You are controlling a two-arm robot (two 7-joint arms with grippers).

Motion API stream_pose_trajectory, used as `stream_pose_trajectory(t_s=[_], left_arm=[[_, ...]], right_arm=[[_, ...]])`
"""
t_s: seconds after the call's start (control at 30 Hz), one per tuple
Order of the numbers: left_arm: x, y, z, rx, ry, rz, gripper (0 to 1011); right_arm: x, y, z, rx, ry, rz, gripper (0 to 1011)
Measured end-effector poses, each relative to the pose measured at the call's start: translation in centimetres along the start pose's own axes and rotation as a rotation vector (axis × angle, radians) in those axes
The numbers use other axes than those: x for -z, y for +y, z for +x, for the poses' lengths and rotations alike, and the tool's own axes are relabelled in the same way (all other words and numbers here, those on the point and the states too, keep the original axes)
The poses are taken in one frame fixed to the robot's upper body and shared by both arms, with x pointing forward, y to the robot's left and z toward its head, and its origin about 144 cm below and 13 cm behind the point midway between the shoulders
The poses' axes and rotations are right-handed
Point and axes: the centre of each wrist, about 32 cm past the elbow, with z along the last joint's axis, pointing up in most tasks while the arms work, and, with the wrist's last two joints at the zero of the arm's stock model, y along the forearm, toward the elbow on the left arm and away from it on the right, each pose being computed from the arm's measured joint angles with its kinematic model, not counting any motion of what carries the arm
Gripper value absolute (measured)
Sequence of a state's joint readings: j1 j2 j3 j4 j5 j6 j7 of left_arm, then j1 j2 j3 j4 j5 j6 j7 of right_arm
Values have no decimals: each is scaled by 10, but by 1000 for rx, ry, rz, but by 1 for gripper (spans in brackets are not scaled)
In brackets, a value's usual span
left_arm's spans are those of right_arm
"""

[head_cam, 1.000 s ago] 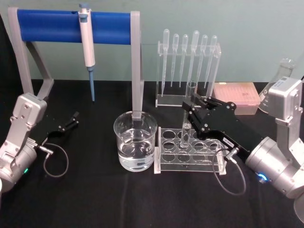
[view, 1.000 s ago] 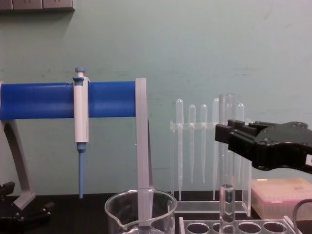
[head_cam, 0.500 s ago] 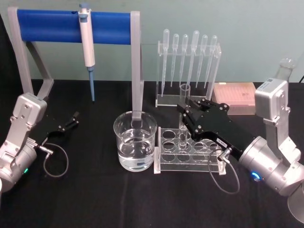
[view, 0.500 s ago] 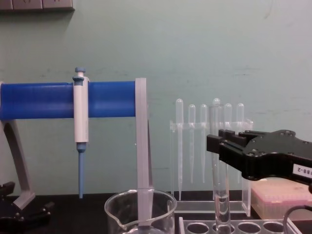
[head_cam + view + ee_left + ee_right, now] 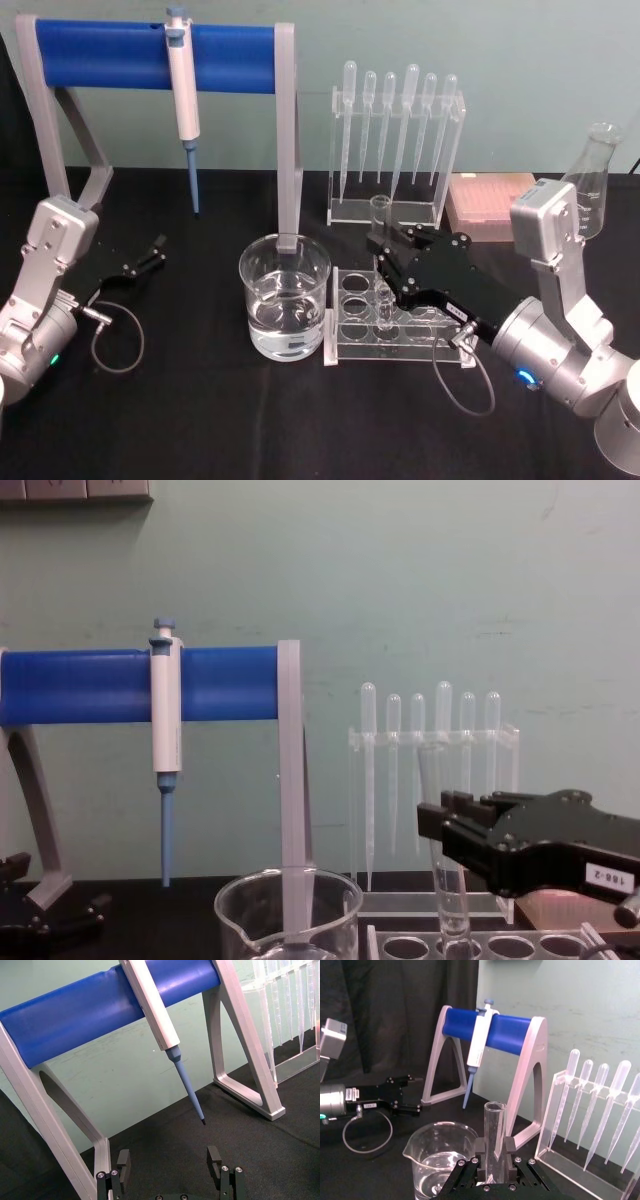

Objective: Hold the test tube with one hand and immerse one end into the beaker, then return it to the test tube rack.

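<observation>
Far left of the beaker (image 5: 285, 308), low over the black table (image 5: 200, 420): left gripper (image 5: 153, 252), parked, fingers (image 5: 123, 1165) spread with nothing between them. Behind it, left of the beaker and reaching back past its far rim: blue-barred stand (image 5: 150, 55) with a pipette (image 5: 183, 95) hung on the bar, blue tip pointing down at the table.

Centre: beaker upright on the table, partly filled with clear liquid, spout toward the robot in the chest view (image 5: 290, 920).

Touching the beaker's right side: clear tube rack (image 5: 395, 320), rows of round holes. Standing in a hole a little right of the beaker: test tube (image 5: 381, 262), nearly upright, open rim up, rounded bottom down inside the rack, apart from the beaker. Clamped on the tube's middle: right gripper (image 5: 384, 255), reaching in from the right, one finger (image 5: 479, 1157) pressed to each side of the glass in the right wrist view (image 5: 493, 1142).

Behind the rack, right of the beaker: clear holder (image 5: 395, 205) with a row of thin bulb-topped droppers (image 5: 410, 110) hanging tips down. Farther right of the beaker: pink box (image 5: 490, 200), then a glass flask (image 5: 590, 175) at the far edge.
</observation>
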State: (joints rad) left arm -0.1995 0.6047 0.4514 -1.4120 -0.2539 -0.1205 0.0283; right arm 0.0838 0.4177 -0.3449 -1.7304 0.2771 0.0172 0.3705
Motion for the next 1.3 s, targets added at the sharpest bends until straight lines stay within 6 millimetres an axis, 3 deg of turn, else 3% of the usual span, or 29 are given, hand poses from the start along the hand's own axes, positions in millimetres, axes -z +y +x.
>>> stream_pose_trajectory(t_s=[0.53, 0.73, 0.9, 1.1, 1.3], left_arm=[[0, 0, 0, 0, 0, 0, 1000], [0, 0, 0, 0, 0, 0, 1000], [0, 0, 0, 0, 0, 0, 1000], [0, 0, 0, 0, 0, 0, 1000], [0, 0, 0, 0, 0, 0, 1000]], right_arm=[[9, 5, 2, -16, -16, -71, 235], [9, 5, 2, -19, -21, -97, 396], [5, -4, -4, -16, -29, -111, 599], [0, -34, -19, 29, -29, -108, 763], [10, -66, -22, 142, -15, -105, 940]])
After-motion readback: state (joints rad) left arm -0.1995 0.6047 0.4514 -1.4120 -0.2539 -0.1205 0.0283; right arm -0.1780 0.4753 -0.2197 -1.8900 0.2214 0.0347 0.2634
